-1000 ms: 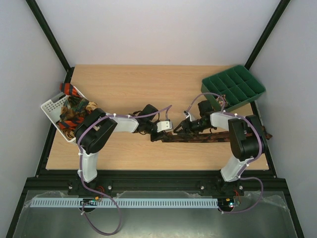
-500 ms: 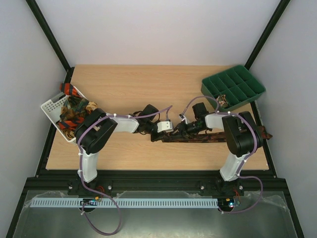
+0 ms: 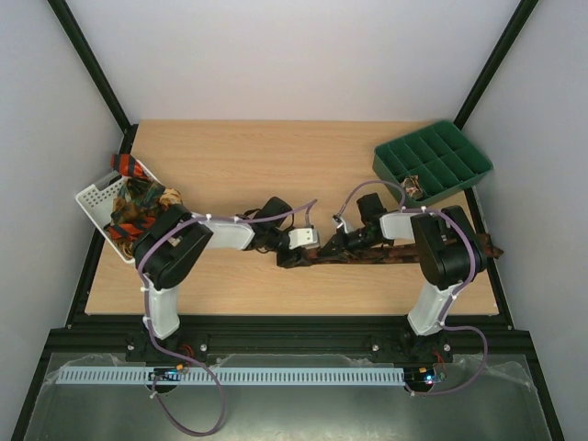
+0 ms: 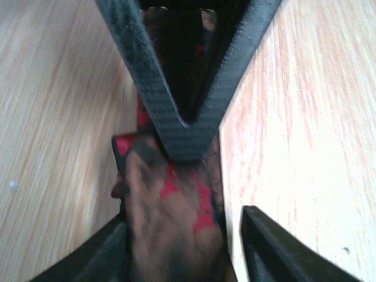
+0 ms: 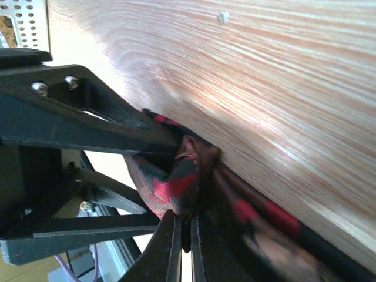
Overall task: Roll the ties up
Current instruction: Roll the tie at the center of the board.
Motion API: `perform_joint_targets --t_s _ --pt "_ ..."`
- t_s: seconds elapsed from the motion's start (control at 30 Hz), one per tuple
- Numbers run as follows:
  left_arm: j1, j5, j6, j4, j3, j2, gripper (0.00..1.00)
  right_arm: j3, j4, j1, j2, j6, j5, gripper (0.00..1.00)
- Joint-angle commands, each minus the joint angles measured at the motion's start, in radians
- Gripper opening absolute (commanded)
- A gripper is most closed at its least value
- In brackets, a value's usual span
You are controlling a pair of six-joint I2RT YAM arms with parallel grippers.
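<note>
A dark brown tie with reddish specks lies stretched across the near right of the table, its left end between the two grippers. In the left wrist view my left gripper stands open astride that tie end, with a gap at its right finger. My right gripper is shut on a raised fold of the tie; its closed fingers point down onto the cloth. From above, the left gripper and right gripper nearly touch. More ties fill the basket.
A white slotted basket sits at the table's left edge, its corner showing in the right wrist view. A green compartment tray stands at the far right. The tie's right end hangs near the right table edge.
My left gripper has opened off the tie end. My right gripper has closed on the tie's fold just beside it. Both wrists shifted slightly left.
</note>
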Motion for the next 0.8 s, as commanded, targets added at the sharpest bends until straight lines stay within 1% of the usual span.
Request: perform_joint_targets --t_s 0.0,0.1,0.17,0.37,0.5,0.6,0.7,0.77 --pt "0.021 -0.018 -0.012 -0.045 -0.080 -0.080 0.54 -0.024 -0.086 -0.017 0.025 -0.050 0.034 0.01" --pt "0.021 -0.009 -0.015 -0.002 -0.111 -0.131 0.66 -0.026 -0.087 -0.023 0.041 -0.055 0.041 0.01" --pt "0.021 -0.005 -0.010 0.010 -0.119 -0.138 0.71 -0.024 -0.087 -0.024 0.053 -0.055 0.040 0.01" --pt "0.006 -0.029 -0.021 0.076 -0.117 -0.098 0.79 -0.019 -0.084 -0.023 0.067 -0.052 0.030 0.01" --pt "-0.032 -0.045 -0.020 0.092 -0.085 -0.048 0.80 -0.020 -0.086 -0.024 0.069 -0.052 0.028 0.01" --pt "-0.055 -0.049 -0.010 0.069 -0.053 -0.006 0.79 -0.020 -0.084 -0.023 0.070 -0.051 0.027 0.01" --pt "-0.060 -0.050 -0.008 0.051 -0.038 0.022 0.73 -0.019 -0.088 -0.024 0.070 -0.057 0.025 0.01" --pt "-0.060 -0.062 -0.006 0.054 -0.042 0.028 0.66 -0.019 -0.089 -0.023 0.067 -0.058 0.021 0.01"
